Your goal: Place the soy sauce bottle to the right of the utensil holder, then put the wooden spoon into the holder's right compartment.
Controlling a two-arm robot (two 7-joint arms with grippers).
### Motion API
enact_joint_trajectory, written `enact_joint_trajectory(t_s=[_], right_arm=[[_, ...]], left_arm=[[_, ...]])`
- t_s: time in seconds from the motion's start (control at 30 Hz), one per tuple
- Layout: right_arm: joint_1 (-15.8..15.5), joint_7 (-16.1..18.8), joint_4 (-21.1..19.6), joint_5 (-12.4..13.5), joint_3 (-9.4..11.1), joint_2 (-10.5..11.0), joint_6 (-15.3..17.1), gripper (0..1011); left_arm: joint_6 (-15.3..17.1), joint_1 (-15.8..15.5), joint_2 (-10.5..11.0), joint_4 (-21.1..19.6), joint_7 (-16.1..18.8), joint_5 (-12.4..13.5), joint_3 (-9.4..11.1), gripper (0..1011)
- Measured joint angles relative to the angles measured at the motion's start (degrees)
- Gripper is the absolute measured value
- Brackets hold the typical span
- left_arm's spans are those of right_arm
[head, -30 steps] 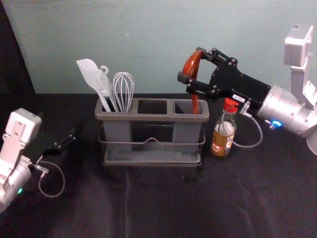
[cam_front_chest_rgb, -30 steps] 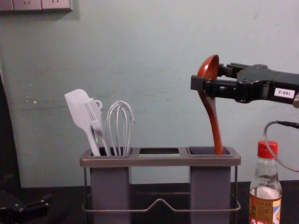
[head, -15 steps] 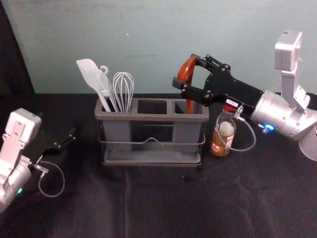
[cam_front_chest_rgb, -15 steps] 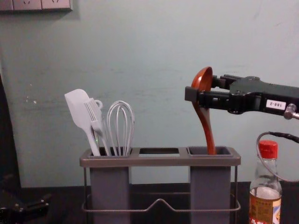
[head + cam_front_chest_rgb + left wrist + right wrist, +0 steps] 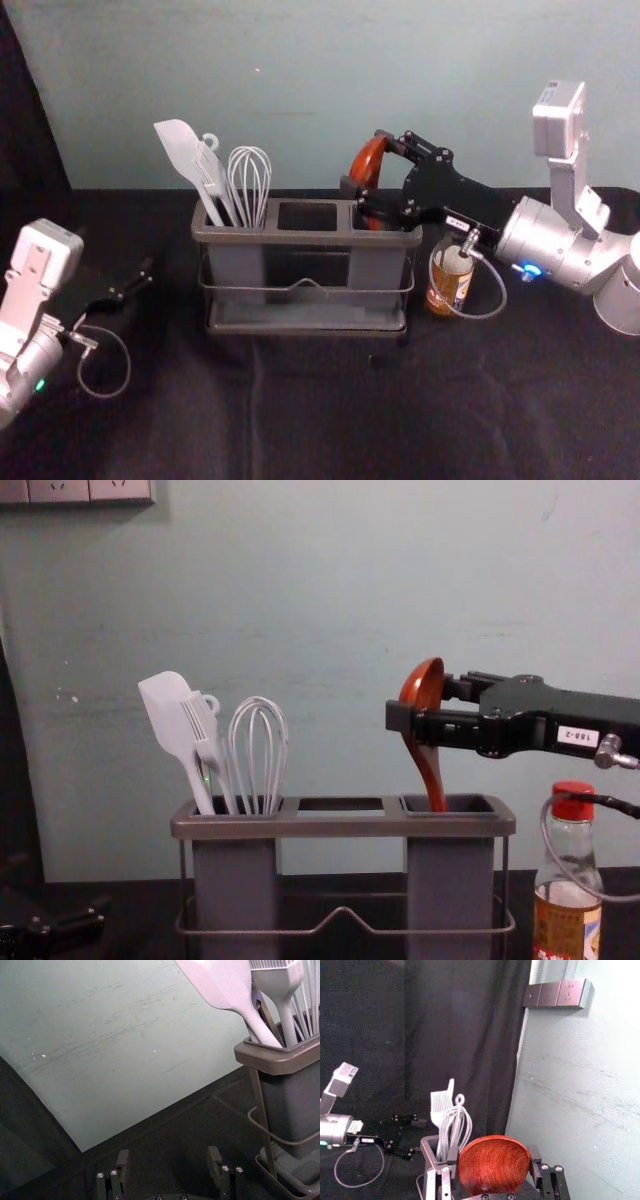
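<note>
Soy btl (image 5: 568,920) R of holder (image 5: 343,826), done. My R gripper (image 5: 425,702) over R compt (image 5: 450,865), fingers clamped on spoon (image 5: 430,770), tip in; lower/release tbd. L gripper (image 5: 168,1156) far L, fingers apart.

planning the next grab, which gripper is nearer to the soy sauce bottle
Right. The right gripper, closed on the wooden spoon, is above and to the left of the bottle. The left gripper is farther off, beyond the left end of the utensil holder.
</note>
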Motion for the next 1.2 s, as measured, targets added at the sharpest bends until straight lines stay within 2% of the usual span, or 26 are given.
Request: enact_joint_trajectory(t_s=[0.87, 1.07, 1.2], right_arm=[[-0.49, -0.76, 0.21, -0.95, 0.00, -0.01, 0.11, 841], [-0.46, -0.74, 0.18, -0.93, 0.00, -0.01, 0.10, 994], [-0.44, -0.73, 0.18, -0.92, 0.01, -0.01, 0.10, 1002]], left_arm=[[0.00, 0.00, 0.00, 0.00, 0.00, 0.00, 0.00, 1011], [0.00, 0.00, 0.00, 0.00, 0.00, 0.00, 0.00, 1011], [0.00, 0.00, 0.00, 0.00, 0.00, 0.00, 0.00, 1012]])
